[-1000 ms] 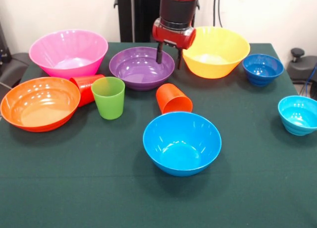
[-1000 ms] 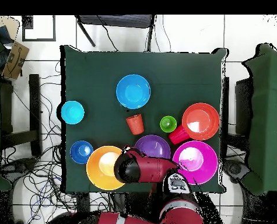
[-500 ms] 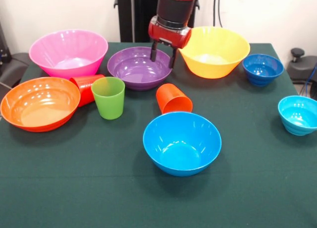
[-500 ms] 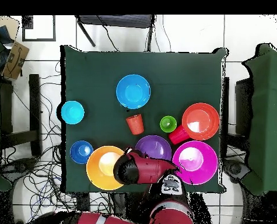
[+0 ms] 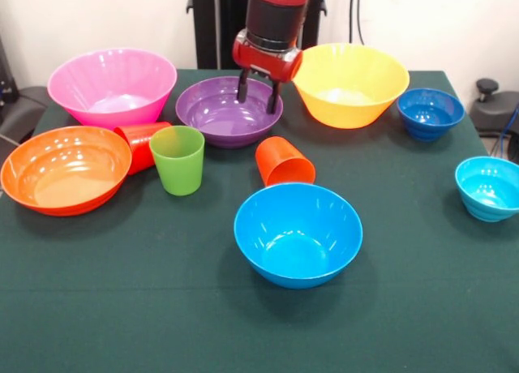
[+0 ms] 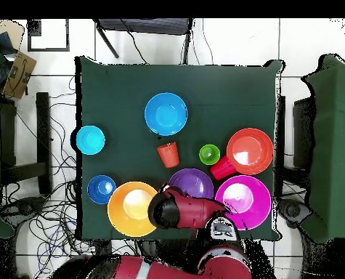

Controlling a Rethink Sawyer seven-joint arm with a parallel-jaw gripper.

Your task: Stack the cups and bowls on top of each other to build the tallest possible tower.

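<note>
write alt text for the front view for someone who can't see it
A red robot arm's open claw hangs over the right side of a purple bowl on a green table. Nothing is stacked: pink, yellow, orange and blue bowls and three cups sit scattered, the red and orange cups on their sides.

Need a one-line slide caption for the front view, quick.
Open gripper poised over the purple bowl among scattered bowls and cups on the green table; nothing stacked yet.

hand [image 5: 255, 96] shifted left in front view, over purple bowl [image 5: 219, 113]

Front camera faces table [image 5: 122, 308]; overhead looks straight down.
</note>
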